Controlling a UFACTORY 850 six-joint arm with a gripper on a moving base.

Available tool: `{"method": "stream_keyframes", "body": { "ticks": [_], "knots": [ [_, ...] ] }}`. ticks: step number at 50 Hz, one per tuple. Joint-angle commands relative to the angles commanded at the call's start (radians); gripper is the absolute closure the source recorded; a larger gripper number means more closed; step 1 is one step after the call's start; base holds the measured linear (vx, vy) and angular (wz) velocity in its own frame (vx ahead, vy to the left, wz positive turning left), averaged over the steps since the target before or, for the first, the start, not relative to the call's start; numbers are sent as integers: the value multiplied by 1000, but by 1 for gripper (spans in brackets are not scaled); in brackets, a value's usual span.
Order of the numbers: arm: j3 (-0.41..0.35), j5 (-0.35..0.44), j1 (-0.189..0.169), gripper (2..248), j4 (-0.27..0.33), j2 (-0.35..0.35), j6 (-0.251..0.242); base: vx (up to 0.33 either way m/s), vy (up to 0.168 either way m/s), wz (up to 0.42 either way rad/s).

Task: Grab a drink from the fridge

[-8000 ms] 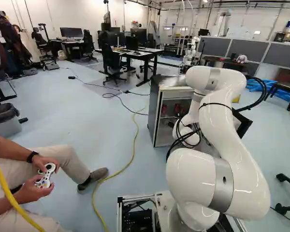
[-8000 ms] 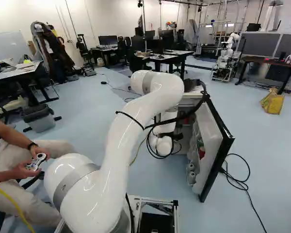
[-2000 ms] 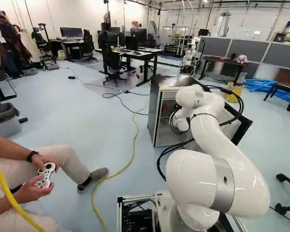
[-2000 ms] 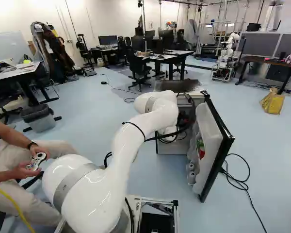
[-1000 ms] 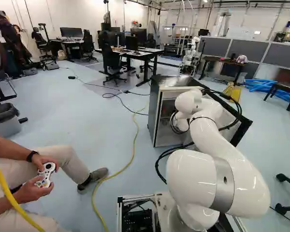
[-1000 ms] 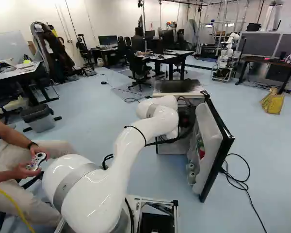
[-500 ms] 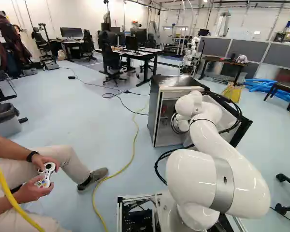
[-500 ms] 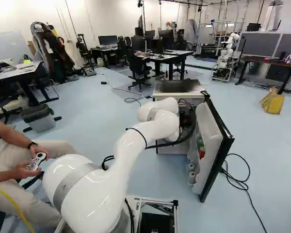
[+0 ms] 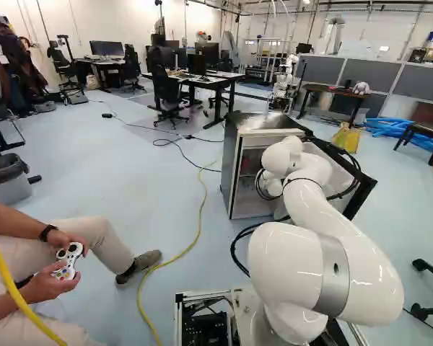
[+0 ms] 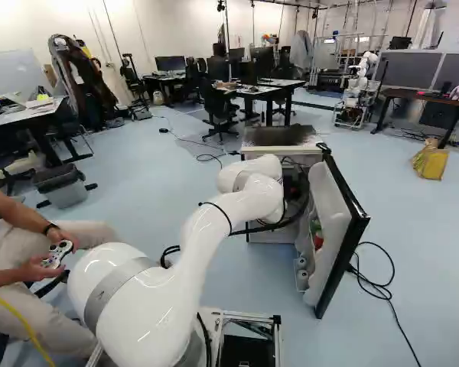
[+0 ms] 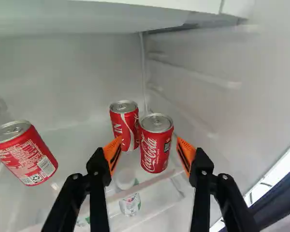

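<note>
The pincer (image 11: 149, 148) was held open inside the fridge (image 9: 231, 153), near red can (image 11: 155, 150) framed between its spread fingers, seemingly just beyond the tips, far can (image 11: 123, 124) seen just behind, left can (image 11: 25, 154) set well apart.

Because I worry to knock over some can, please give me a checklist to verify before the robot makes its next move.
1. Fridge door open: ok.
2. Fingers open: ok, with a gap between them.
3. Nearer red can lined up: ok, it shows in that gap in the wrist view.
4. Free space around it: not ok, a second red can stands close behind; one finger could perhaps brush it.
5. Fingers far enough forward to close on it: cannot tell.
</note>
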State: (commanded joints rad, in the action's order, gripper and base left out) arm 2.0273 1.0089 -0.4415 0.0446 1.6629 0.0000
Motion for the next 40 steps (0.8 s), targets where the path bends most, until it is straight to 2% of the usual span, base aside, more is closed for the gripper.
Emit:
{"method": "stream_keyframes", "body": {
  "ticks": [23,40],
  "knots": [
    [4,0,0,80,0,2,0,0,0,0],
    [38,0,-2,80,0,23,0,0,0,0]
  ]
}}
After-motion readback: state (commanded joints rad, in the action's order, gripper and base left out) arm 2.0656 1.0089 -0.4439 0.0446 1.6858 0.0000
